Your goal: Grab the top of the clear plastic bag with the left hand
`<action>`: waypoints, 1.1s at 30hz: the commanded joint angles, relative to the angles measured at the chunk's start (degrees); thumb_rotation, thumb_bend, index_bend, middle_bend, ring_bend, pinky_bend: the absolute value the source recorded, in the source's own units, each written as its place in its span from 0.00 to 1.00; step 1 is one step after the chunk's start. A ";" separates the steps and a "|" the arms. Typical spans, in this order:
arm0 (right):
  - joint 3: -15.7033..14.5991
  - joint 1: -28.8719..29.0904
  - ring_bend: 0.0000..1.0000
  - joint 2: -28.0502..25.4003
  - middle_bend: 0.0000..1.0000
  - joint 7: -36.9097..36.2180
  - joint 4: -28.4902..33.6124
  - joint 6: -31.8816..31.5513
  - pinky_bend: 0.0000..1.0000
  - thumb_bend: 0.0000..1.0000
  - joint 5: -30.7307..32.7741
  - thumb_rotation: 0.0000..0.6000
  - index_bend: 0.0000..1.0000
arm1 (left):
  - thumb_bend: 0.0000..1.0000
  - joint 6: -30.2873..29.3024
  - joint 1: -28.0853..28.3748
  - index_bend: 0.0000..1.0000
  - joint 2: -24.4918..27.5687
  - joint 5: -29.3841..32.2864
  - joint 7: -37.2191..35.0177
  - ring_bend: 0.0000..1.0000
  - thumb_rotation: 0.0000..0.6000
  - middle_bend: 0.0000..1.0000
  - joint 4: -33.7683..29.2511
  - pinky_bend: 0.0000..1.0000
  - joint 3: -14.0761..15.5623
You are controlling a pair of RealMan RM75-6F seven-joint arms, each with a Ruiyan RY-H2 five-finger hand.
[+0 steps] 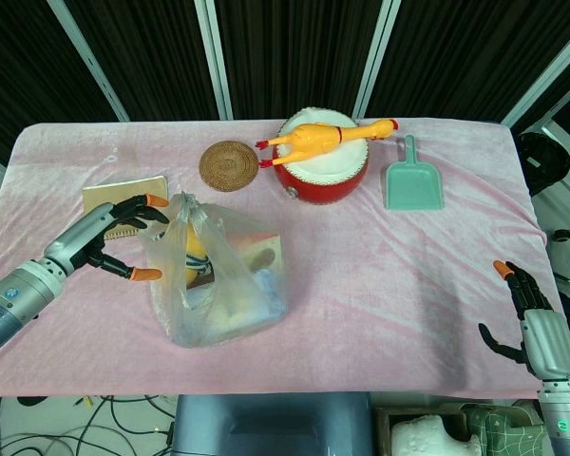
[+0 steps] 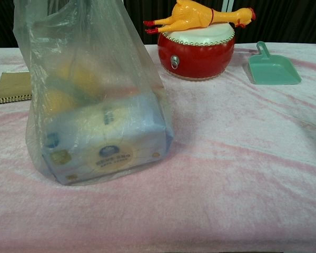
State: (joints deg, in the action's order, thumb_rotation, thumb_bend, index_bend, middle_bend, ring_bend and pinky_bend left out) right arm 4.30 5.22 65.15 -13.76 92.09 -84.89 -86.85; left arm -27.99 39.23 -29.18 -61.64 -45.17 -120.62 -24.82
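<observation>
Clear plastic bag stands on desk at 8 o'clock from centre, top bunched. Left hand at bag's 9 o'clock, fingers wide, holding nothing. Right hand at desk's 4 o'clock edge, fingers spread, empty.

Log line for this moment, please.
left hand: open beside bag top, not gripping | right hand: open, idle | bag: upright
</observation>
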 commanded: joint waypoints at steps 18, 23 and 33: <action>0.03 0.01 0.00 0.00 0.00 -0.12 -0.10 0.00 0.18 0.28 0.00 1.00 0.00 | 0.04 0.84 0.26 0.19 -0.93 1.03 0.91 0.17 1.00 0.27 0.29 0.22 -0.48; 0.06 0.01 0.00 -0.01 0.00 -0.21 -0.11 0.09 0.18 0.28 0.11 1.00 0.00 | 0.04 0.96 0.46 0.19 -1.20 1.43 1.37 0.17 1.00 0.27 0.29 0.22 -0.56; 0.05 0.02 0.00 -0.02 0.00 -0.19 -0.08 0.05 0.18 0.28 0.02 1.00 0.00 | 0.04 2.07 2.22 0.19 -2.75 2.89 2.80 0.17 1.00 0.27 0.22 0.22 -0.65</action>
State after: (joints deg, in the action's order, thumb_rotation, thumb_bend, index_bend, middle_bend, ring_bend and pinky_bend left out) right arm 4.35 5.24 65.13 -13.95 92.01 -84.83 -86.83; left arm -26.15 41.12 -31.61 -59.01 -42.60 -120.44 -25.50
